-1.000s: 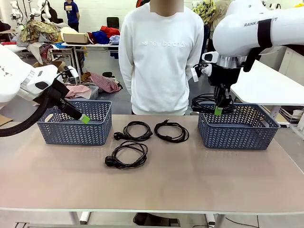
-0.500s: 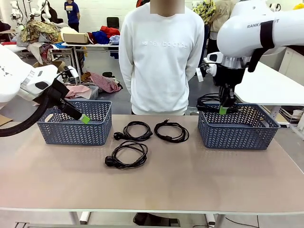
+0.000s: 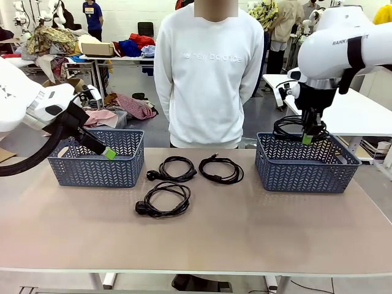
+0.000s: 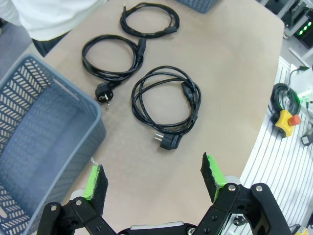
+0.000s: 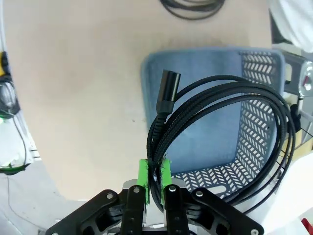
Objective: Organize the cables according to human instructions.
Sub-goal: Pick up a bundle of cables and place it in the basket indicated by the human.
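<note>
I look into a big room with a grey floor (image 3: 131, 82). My tabletop (image 3: 245, 233) is light brown. Far back on the left, a table (image 3: 116, 59) is piled with bright clothes (image 3: 52, 40). More clothes (image 3: 138, 107) lie on the floor. A white table (image 3: 349, 113) stands on the right.

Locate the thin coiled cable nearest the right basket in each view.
Front view: thin coiled cable on the table, just left of the right basket.
Left wrist view: top centre, beside the basket's corner.
Right wrist view: cut off at the top edge, above the basket.
Shared landmark: the right basket.
</note>
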Tool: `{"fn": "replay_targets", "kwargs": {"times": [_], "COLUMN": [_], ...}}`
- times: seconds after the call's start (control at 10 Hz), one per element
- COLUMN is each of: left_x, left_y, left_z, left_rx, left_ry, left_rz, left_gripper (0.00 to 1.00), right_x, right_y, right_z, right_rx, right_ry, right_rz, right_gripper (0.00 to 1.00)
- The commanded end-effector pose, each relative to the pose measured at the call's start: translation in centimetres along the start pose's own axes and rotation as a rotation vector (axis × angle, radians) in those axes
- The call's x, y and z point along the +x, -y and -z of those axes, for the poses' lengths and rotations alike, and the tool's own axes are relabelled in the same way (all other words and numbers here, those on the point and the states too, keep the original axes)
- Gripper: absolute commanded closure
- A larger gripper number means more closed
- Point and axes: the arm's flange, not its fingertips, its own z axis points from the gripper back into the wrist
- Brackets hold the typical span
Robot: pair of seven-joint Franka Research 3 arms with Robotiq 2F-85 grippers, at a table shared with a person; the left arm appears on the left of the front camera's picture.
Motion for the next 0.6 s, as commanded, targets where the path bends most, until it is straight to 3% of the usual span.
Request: {"fn": "replay_targets", "kwargs": {"times": [0.0,0.5], "left_x": [-0.1,-0.1], "left_y": [-0.2,-0.2], "left_z": [0.1,0.1], "left_rx": [-0.019,-0.019], "left_ry": [0.019,0.019], "left_rz": [0.014,0.014], "left_gripper": [0.00,0.00], "right_x": [-1.2,-1.3], "right_y": [1.3,4.3], "right_z": [1.6,4.8], "right_rx": [-0.025,-0.051], "right_ry": [-0.004,0.008], "right_rz": [-0.027,0.013], "right_gripper": [0.88,0.88]}}
